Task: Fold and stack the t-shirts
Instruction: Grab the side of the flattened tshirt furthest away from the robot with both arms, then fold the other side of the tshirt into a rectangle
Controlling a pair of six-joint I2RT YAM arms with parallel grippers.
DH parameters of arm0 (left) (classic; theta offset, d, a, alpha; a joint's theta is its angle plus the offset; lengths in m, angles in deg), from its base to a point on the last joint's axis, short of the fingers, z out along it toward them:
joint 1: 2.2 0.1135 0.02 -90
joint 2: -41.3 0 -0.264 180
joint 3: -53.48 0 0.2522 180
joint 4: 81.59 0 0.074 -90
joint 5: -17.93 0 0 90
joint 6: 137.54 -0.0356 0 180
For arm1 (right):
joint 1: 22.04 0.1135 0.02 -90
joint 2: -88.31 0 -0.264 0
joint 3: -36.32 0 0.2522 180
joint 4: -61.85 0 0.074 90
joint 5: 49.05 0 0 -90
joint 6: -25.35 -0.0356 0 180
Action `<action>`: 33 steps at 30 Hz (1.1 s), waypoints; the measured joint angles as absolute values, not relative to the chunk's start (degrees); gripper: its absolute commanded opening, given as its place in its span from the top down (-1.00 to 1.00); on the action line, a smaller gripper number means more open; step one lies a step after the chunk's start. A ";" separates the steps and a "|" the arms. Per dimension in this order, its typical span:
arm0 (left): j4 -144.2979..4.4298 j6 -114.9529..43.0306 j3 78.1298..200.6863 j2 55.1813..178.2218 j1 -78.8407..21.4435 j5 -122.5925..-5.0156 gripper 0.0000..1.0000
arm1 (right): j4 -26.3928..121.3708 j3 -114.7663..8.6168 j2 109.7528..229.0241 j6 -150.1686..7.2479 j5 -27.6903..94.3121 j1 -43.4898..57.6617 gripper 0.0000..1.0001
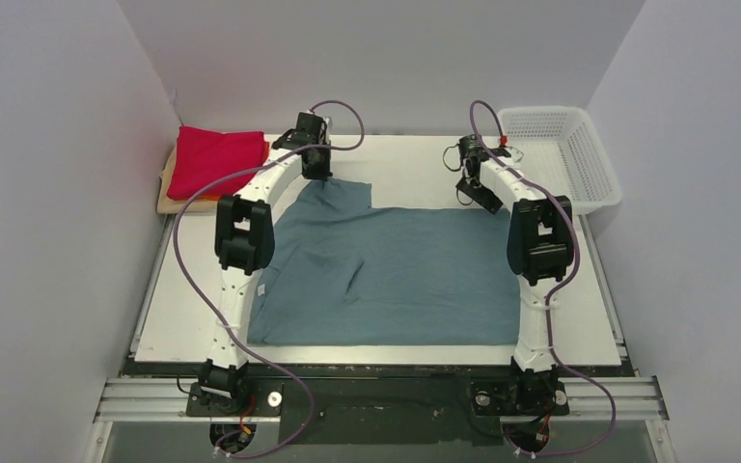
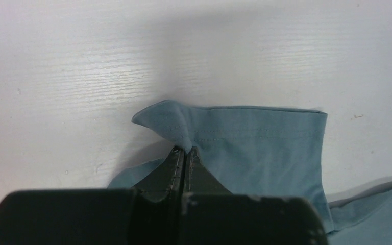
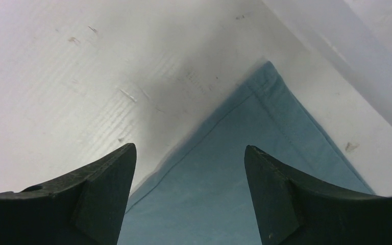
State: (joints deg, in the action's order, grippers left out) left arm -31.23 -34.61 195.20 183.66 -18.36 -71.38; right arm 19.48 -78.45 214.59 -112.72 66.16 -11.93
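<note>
Diffuse overhead light, even and bright, white table (image 1: pixel 405 159) slightly washed out, soft grey shadows on it beyond the shirt (image 2: pixel 255 138) edge in the 2 wrist views, top view sharp, wrist views softer, near fingers (image 3: pixel 102 194) dark, blurred

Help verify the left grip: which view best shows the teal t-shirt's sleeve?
The left wrist view: the left gripper is shut on the teal t-shirt's sleeve at its hem. The top view shows it small, partly behind the arm. The right wrist view shows only another corner.
</note>
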 measured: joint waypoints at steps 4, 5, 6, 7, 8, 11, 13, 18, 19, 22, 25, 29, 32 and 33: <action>-32.15 -34.61 192.86 181.85 -18.36 -70.22 1.00 | 15.38 -79.52 216.23 -114.58 66.25 -11.87 -0.40; -32.30 -34.59 191.99 181.30 -18.36 -70.04 1.00 | 14.26 -80.20 216.79 -114.88 66.27 -11.87 -0.38; -32.70 -34.53 190.85 180.58 -18.36 -69.87 1.00 | 13.45 -80.81 217.38 -115.21 66.27 -11.87 -0.37; -33.13 -34.50 189.58 179.81 -18.36 -69.74 1.00 | 12.62 -81.56 218.08 -115.56 66.27 -11.87 -0.35; -33.66 -34.46 187.57 178.59 -18.36 -69.54 1.00 | 11.92 -82.28 218.78 -115.80 66.27 -11.87 -0.34; -35.32 -34.31 182.76 175.22 -18.36 -68.95 1.00 | 10.44 -83.63 220.01 -116.76 66.25 -11.87 -0.26; -36.56 -34.20 179.38 172.60 -18.36 -68.62 1.00 | 9.45 -83.98 220.03 -117.14 66.23 -11.87 -0.19; -39.86 -34.02 173.12 166.63 -18.34 -68.27 1.00 | 7.31 -84.09 220.03 -117.55 65.97 -11.87 0.12; -40.28 -33.96 172.43 165.76 -18.34 -68.19 1.00 | 6.94 -84.07 220.03 -117.66 65.84 -11.87 0.16; -42.01 -33.56 171.18 164.19 -18.34 -67.81 1.00 | 6.52 -83.96 220.03 -118.16 65.55 -11.87 0.34; -43.14 -33.17 169.58 163.01 -18.34 -67.16 1.00 | 6.44 -83.61 220.01 -118.56 65.62 -11.87 0.62; -44.65 -33.13 166.76 161.63 -18.34 -66.02 1.00 | 6.48 -83.61 220.01 -118.27 65.70 -11.89 1.00; -46.03 -33.15 163.22 159.88 -18.34 -65.45 1.00 | 6.76 -83.61 220.01 -117.16 65.75 -11.87 1.00; -46.29 -33.15 161.80 159.03 -18.34 -65.30 1.00 | 7.11 -83.52 219.88 -116.72 65.68 -11.87 1.00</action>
State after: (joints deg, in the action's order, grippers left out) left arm -46.29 -33.15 161.80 159.03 -18.34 -65.30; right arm 7.11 -83.52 219.88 -116.72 65.68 -11.87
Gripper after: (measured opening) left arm 0.026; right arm 0.006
